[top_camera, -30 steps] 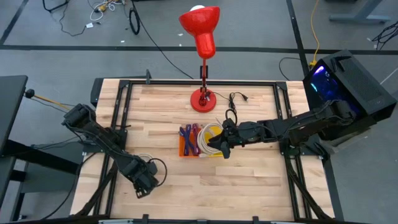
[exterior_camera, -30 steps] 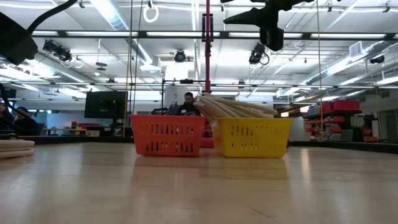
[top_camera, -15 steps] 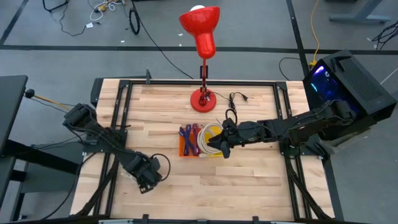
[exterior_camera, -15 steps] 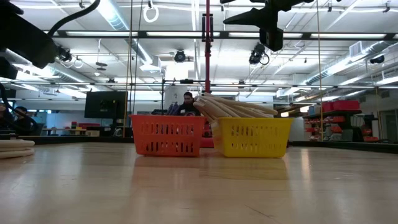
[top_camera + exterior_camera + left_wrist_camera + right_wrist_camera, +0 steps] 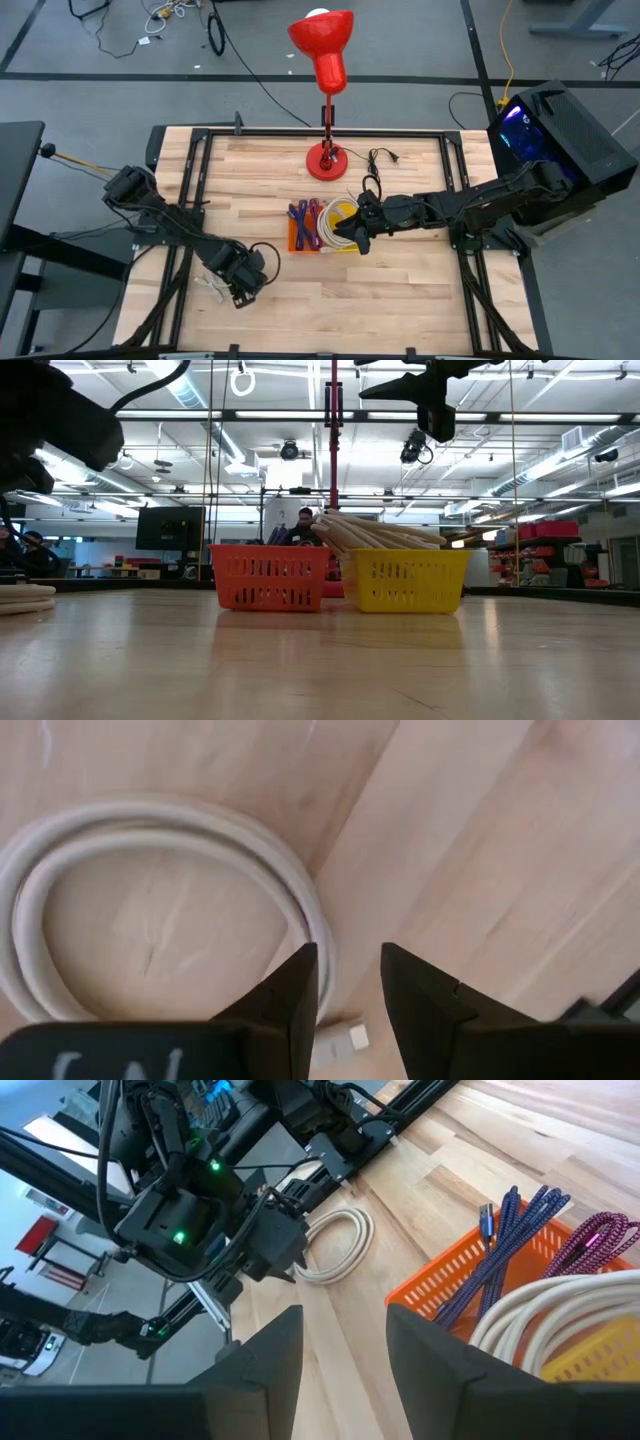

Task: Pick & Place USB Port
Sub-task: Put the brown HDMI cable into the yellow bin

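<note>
Wooden worktop (image 5: pixel 400 290) carries a coiled white USB cable (image 5: pixel 150 910) near its left edge; the parted left gripper (image 5: pixel 345 985) hovers over it, while the parted right gripper (image 5: pixel 340 1350) hangs above the yellow basket (image 5: pixel 300 232).

Bright, even overhead light — ceiling strips (image 5: pixel 560 465) glare; left wrist view blurred.

A white coiled cable (image 5: pixel 150 910) lies on the pale wooden table (image 5: pixel 400 300). The orange basket (image 5: pixel 268 576) holds purple and blue cables (image 5: pixel 530 1230); the yellow basket (image 5: pixel 408 580) holds cream ones.

On the wooden bench (image 5: pixel 320 660) an orange basket (image 5: pixel 268 577) stands just beside a yellow basket (image 5: pixel 408 581) holding white cables (image 5: pixel 375 534).
</note>
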